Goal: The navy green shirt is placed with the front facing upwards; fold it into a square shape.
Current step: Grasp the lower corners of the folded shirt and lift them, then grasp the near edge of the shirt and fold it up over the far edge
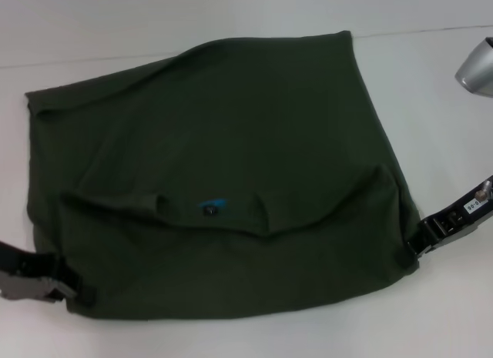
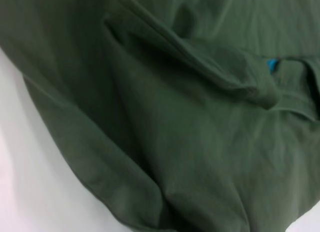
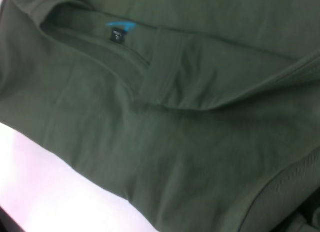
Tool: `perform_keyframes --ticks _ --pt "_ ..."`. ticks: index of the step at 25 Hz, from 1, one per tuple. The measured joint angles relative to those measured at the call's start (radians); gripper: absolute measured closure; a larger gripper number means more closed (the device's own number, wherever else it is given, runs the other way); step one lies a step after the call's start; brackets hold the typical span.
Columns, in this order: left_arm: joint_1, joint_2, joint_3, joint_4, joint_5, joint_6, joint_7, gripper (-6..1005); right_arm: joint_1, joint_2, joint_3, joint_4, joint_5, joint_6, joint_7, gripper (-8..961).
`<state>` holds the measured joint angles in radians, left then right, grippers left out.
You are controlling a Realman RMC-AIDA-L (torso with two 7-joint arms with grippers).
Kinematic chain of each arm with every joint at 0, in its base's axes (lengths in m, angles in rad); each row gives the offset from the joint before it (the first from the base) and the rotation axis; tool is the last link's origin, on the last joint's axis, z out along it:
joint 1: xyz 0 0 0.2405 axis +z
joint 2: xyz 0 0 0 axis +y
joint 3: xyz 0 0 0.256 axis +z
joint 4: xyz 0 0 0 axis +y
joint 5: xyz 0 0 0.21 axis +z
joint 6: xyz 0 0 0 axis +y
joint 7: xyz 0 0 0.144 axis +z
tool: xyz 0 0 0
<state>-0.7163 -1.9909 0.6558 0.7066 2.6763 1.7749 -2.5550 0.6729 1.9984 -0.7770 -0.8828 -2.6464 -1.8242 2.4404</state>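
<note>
The navy green shirt (image 1: 231, 142) lies spread on the white table, its back side showing and no print visible. Its collar with the small blue label (image 1: 212, 204) faces up near the middle of the near half, and shows again in the left wrist view (image 2: 272, 65) and the right wrist view (image 3: 120, 27). My left gripper (image 1: 75, 285) sits at the shirt's near-left corner, pinching the fabric edge. At the near-right edge, my right gripper (image 1: 416, 239) pinches the cloth, which bulges toward it. Neither wrist view shows its own fingers.
The white table (image 1: 447, 312) surrounds the shirt, with bare surface near the front right and along the far side. A silver metal part (image 1: 477, 65) juts in at the upper right edge of the head view.
</note>
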Motion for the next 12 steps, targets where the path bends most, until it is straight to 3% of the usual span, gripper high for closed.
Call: perform_keyframes --ticks 5,12 --pt "0.009 0.001 -0.009 0.027 0.007 0.09 0.015 907 0.019 -0.004 0.0 0.0 0.011 -0.038 -0.012 903" --pt "-0.004 0.023 -0.024 0.122 0.007 0.239 0.017 907 0.037 -0.048 0.019 -0.052 0.146 -0.143 -0.008 903"
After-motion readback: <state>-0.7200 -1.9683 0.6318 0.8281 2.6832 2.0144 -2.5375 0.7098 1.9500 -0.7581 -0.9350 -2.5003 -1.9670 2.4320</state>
